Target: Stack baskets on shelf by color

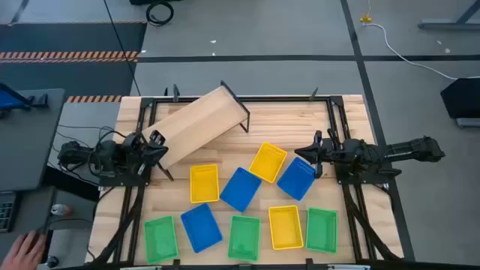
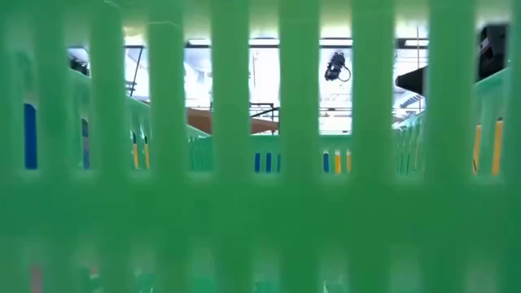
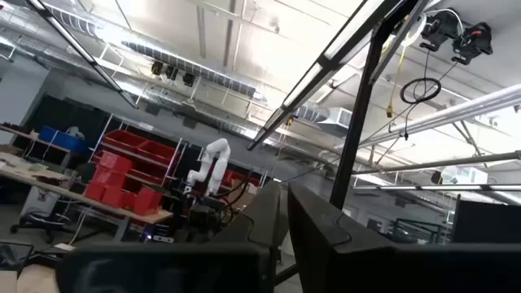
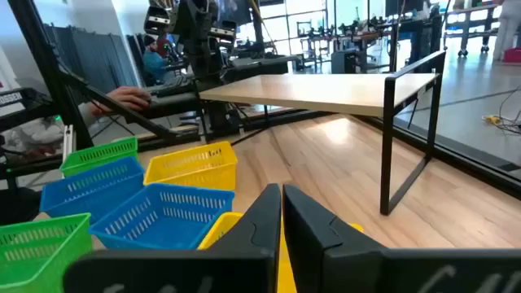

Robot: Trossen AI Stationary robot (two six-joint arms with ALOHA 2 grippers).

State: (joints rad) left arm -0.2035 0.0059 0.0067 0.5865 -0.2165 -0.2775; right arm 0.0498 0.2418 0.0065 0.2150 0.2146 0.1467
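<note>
The pale plywood shelf (image 1: 199, 124) stands askew at the table's far left on thin black legs; it also shows in the right wrist view (image 4: 326, 89). Nine baskets lie scattered on the slatted table: yellow ones (image 1: 204, 184) (image 1: 268, 162) (image 1: 285, 226), blue ones (image 1: 240, 189) (image 1: 296, 178) (image 1: 200, 227) and green ones (image 1: 160, 238) (image 1: 244, 237) (image 1: 321, 229). My left gripper (image 1: 157, 142) is shut and empty by the shelf's near left end. My right gripper (image 1: 306, 152) is shut and empty, just right of a yellow basket (image 4: 224, 232) and a blue one (image 4: 163, 213).
A green basket wall (image 2: 260, 203) stands right before the low camera and blocks most of that view. Black frame bars (image 1: 334, 112) run along the table's sides. A person's hand (image 1: 26, 247) is off the table's near left corner. Bare wood lies at the far right (image 1: 300, 120).
</note>
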